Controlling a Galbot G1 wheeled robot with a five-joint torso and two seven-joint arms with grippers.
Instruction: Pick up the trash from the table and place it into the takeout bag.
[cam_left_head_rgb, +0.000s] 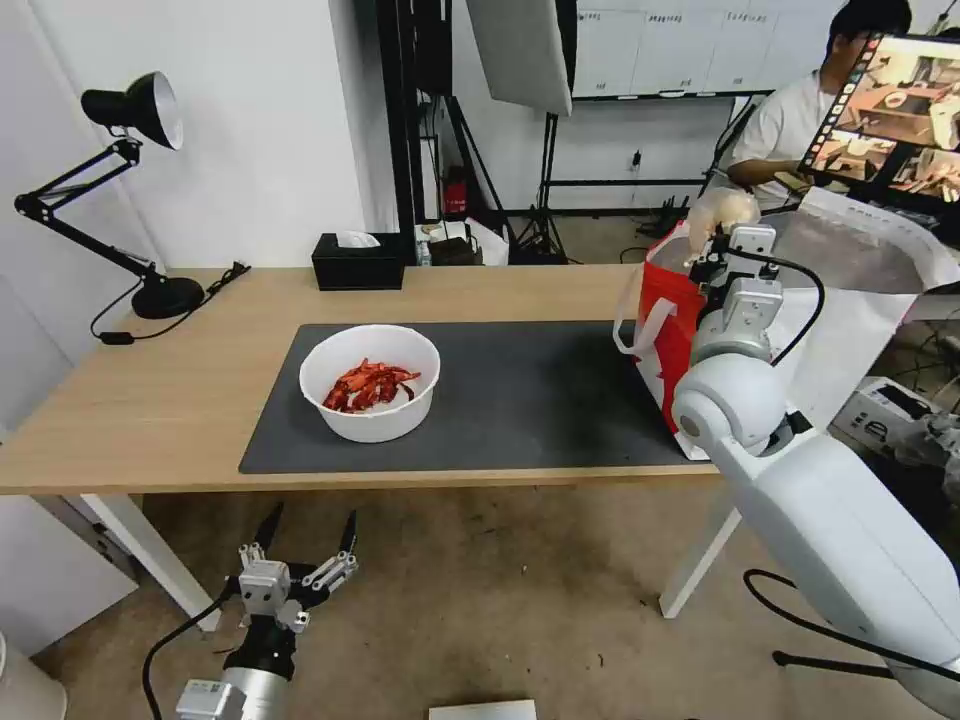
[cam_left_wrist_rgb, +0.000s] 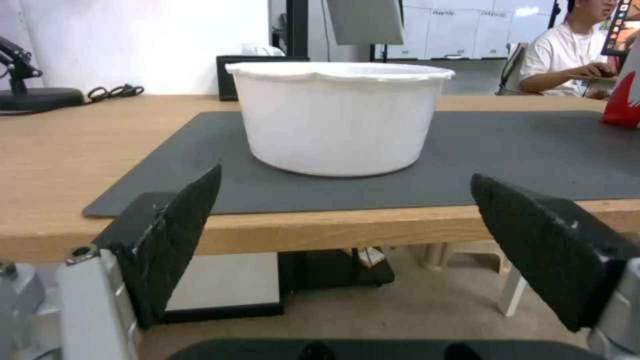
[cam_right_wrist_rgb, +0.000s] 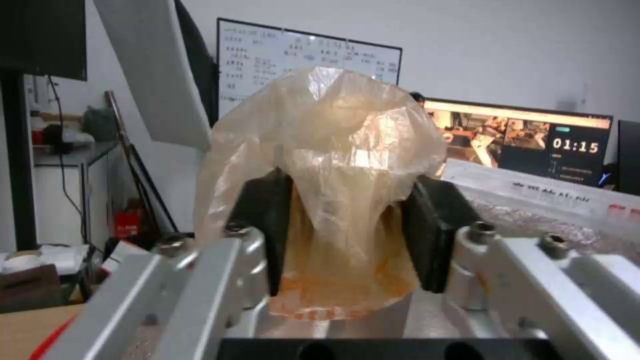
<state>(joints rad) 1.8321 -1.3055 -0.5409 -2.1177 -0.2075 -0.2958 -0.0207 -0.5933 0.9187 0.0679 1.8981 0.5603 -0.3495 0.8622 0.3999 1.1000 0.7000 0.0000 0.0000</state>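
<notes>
A white round bowl (cam_left_head_rgb: 370, 395) (cam_left_wrist_rgb: 340, 120) of red scraps stands on the left part of the dark grey mat (cam_left_head_rgb: 540, 400) on the table (cam_left_head_rgb: 150, 400). The takeout bag (cam_left_head_rgb: 672, 300) stands open at the table's right end, showing its red panel and foil lining. Above the bag's near rim, my right gripper (cam_left_head_rgb: 722, 222) (cam_right_wrist_rgb: 347, 225) is opening around a small clear bag (cam_left_head_rgb: 722, 208) (cam_right_wrist_rgb: 333, 165) with a beige lump. My left gripper (cam_left_head_rgb: 305, 535) (cam_left_wrist_rgb: 347, 215) is open, low in front of the table's front edge, facing the bowl.
A black tissue box (cam_left_head_rgb: 357, 260) sits at the table's back edge. A black desk lamp (cam_left_head_rgb: 150, 290) with its cable stands at the back left. A cardboard box (cam_left_head_rgb: 885, 410) lies on the floor right of the takeout bag.
</notes>
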